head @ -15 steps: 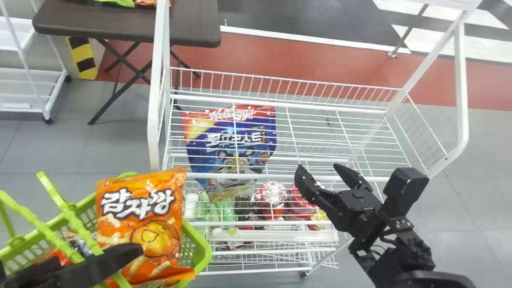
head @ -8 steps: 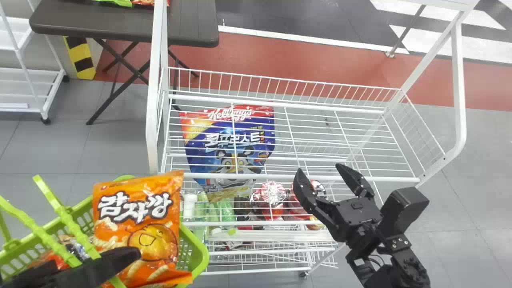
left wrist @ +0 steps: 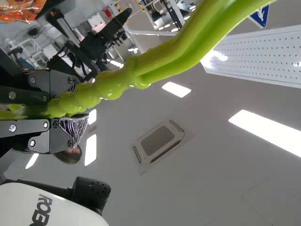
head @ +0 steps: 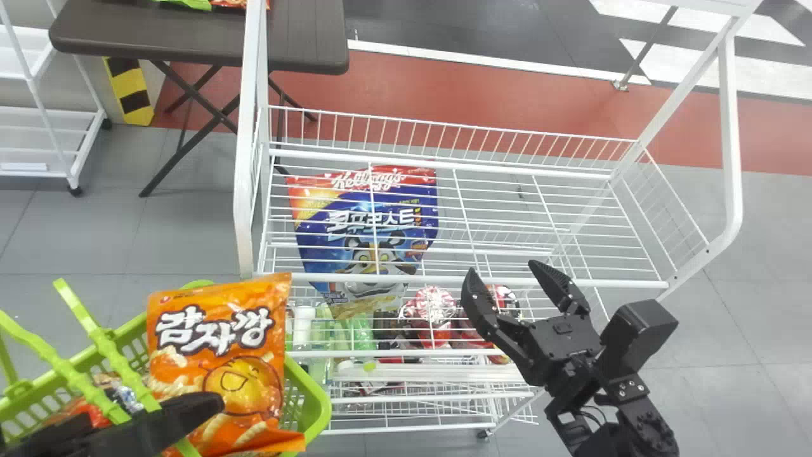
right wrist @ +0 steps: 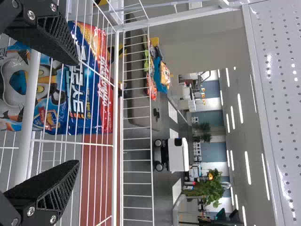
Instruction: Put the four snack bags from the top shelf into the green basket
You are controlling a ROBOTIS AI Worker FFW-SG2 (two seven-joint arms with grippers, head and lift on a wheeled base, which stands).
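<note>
An orange snack bag sits at the top of the green basket, its face tipped toward the head camera, with smaller packs under and beside it. Through the basket's raised handles comes the left hand; its fingers are clamped on a green handle. The right hand is at the front rail of the white wire rack, with its fingers apart.

A blue cereal bag shows through the wires toward the rack's left end; I can't tell which level bears it. Lower down are bottles and red-wrapped goods.

Beyond the rack, a dark folding worktop carries bright packs. The floor is grey tile crossed by a red strip, and a black-and-yellow striped post stands near the worktop. Farther into the room are leafy plants and a white wheeled machine; the ceiling has long lamps and a square vent.

Counted: one orange bag, one blue bag, one basket, one worktop, at least two plants, two hands. The packs in the basket overlap too much to number.
</note>
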